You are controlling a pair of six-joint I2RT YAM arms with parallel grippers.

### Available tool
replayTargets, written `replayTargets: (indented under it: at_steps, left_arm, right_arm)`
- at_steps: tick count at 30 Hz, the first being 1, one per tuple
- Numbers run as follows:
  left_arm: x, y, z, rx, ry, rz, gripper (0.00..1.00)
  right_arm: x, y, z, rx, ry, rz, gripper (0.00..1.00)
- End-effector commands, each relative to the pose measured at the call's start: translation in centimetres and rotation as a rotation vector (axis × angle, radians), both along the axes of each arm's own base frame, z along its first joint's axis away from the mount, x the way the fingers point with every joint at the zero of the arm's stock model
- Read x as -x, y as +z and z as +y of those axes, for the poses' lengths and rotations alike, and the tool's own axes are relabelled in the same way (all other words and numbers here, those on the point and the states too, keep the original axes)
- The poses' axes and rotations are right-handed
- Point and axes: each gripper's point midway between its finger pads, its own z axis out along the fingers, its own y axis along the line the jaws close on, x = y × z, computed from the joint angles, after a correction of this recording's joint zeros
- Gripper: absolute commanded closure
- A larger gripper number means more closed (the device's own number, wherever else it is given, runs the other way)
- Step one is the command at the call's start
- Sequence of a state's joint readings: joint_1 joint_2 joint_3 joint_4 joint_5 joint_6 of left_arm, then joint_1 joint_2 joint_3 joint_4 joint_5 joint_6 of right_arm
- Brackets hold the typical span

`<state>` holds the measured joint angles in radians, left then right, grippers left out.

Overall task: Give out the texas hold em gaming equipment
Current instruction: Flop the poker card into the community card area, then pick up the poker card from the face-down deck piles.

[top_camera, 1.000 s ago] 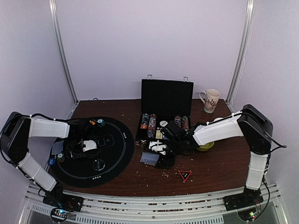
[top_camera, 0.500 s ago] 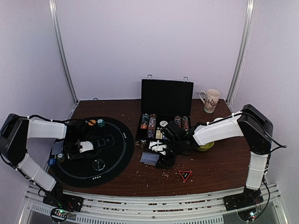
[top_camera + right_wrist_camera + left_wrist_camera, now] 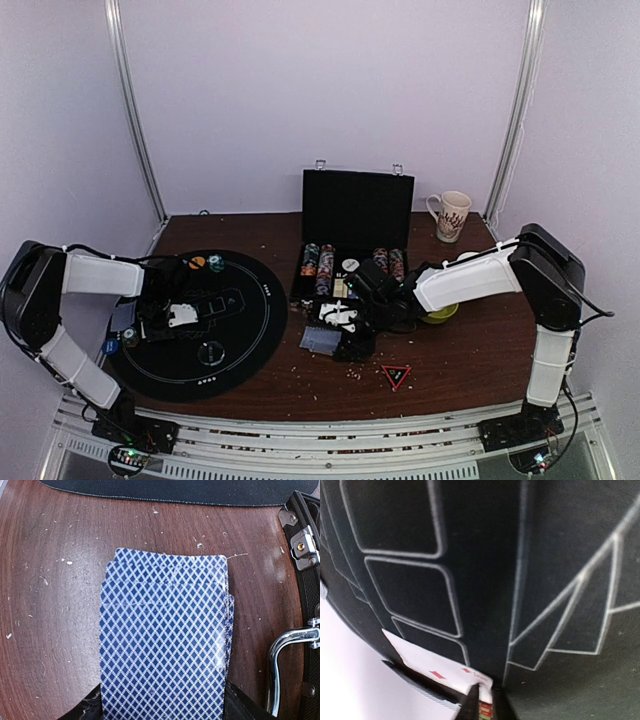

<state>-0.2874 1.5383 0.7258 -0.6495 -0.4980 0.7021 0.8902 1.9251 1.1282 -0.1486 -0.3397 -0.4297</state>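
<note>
A red triangle (image 3: 396, 376) is lying on the worktop (image 3: 470, 355) nearest the arm bases. Just beyond it, the right hand (image 3: 162, 707) is standing wide, its fingers (image 3: 87, 707) pressing both long edges of the deck of cards (image 3: 165, 630), whose blue diamond backs are facing the wrist camera, slightly fanned. To the left, a round black mat (image 3: 250, 330) is covering that side of the worktop, a clear disc (image 3: 211, 351) lying on its near part and a blue chip (image 3: 110, 346) sitting at its left rim. The left hand (image 3: 486, 705) is hanging over the mat, narrow, pinching the corner of a playing card (image 3: 435, 667) showing red diamonds. Farther back on the mat, an orange chip (image 3: 197, 263) and a teal chip (image 3: 216, 265) are lying side by side. Behind the deck, an open black case (image 3: 358, 210) is holding rows of chips (image 3: 320, 262). A yellow-green bowl (image 3: 440, 314) is sitting under the right arm, and a mug (image 3: 450, 215) is standing at the far right.
</note>
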Motion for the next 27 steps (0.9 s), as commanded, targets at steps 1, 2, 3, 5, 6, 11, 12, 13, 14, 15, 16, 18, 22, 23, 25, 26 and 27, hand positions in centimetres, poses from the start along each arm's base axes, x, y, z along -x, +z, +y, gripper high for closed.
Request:
replayTargets:
  at_steps: [1, 2, 3, 5, 6, 11, 12, 13, 14, 15, 16, 18, 22, 23, 25, 26, 27]
  left_arm:
    - [0.0, -0.2, 0.1, 0.012, -0.002, 0.000, 0.81]
    - [0.0, 0.0, 0.0, 0.023, -0.002, -0.006, 0.77]
    - [0.0, 0.2, -0.2, 0.034, -0.002, -0.013, 0.74]
    - [-0.3, 0.8, -0.5, 0.047, -0.006, -0.035, 0.68]
    - [-0.3, 1.1, -0.5, 0.047, -0.011, -0.048, 0.66]
    - [-1.0, 3.5, -3.8, 0.136, -0.087, -0.110, 0.64]
    - [-1.6, 4.7, -5.1, 0.182, -0.105, -0.150, 0.64]
    - [-2.3, 6.4, -6.6, 0.247, -0.117, -0.207, 0.64]
    - [-3.1, 8.0, -8.5, 0.334, -0.128, -0.255, 0.63]
    - [-3.9, 10.3, -10.8, 0.452, -0.132, -0.323, 0.61]
    - [-4.5, 12.5, -13.4, 0.603, -0.124, -0.369, 0.55]
    - [-5.1, 16.7, -18.8, 0.971, -0.067, -0.402, 0.33]
    - [-3.1, 19.2, -26.7, 1.605, 0.126, -0.161, 0.02]
    - [-2.6, 18.1, -27.5, 1.634, 0.195, -0.092, 0.02]
    - [-3.0, 15.1, -27.8, 1.604, 0.390, -0.029, 0.10]
    - [-3.0, 14.0, -28.1, 1.605, 0.460, 0.003, 0.15]
    - [-2.8, 13.4, -28.8, 1.615, 0.487, 0.035, 0.21]
  right_arm:
    - [1.0, -1.8, -2.5, 0.098, -0.006, 0.035, 0.29]
    - [1.0, -1.8, -2.5, 0.099, -0.006, 0.035, 0.29]
    - [1.0, -1.8, -2.5, 0.100, -0.007, 0.035, 0.29]
    - [1.0, -1.9, -2.5, 0.100, -0.008, 0.036, 0.29]
    - [0.9, -1.9, -2.5, 0.101, -0.008, 0.037, 0.29]
    - [1.0, -2.1, -2.6, 0.106, -0.012, 0.042, 0.28]
    - [1.0, -2.1, -2.6, 0.108, -0.013, 0.040, 0.28]
    - [0.9, -2.1, -2.7, 0.109, -0.015, 0.038, 0.28]
    - [0.9, -2.2, -2.7, 0.111, -0.015, 0.038, 0.28]
    - [0.9, -2.3, -2.7, 0.113, -0.016, 0.040, 0.28]
    - [0.9, -2.3, -2.7, 0.115, -0.016, 0.040, 0.28]
    - [1.0, -2.6, -2.8, 0.120, -0.020, 0.045, 0.28]
    - [0.8, -2.8, -2.8, 0.124, -0.031, 0.046, 0.28]
    - [0.8, -2.9, -2.8, 0.124, -0.034, 0.047, 0.28]
    - [0.8, -2.9, -2.8, 0.122, -0.039, 0.052, 0.28]
    - [0.9, -2.9, -2.8, 0.119, -0.038, 0.055, 0.28]
    - [1.1, -3.0, -2.9, 0.121, -0.035, 0.058, 0.28]
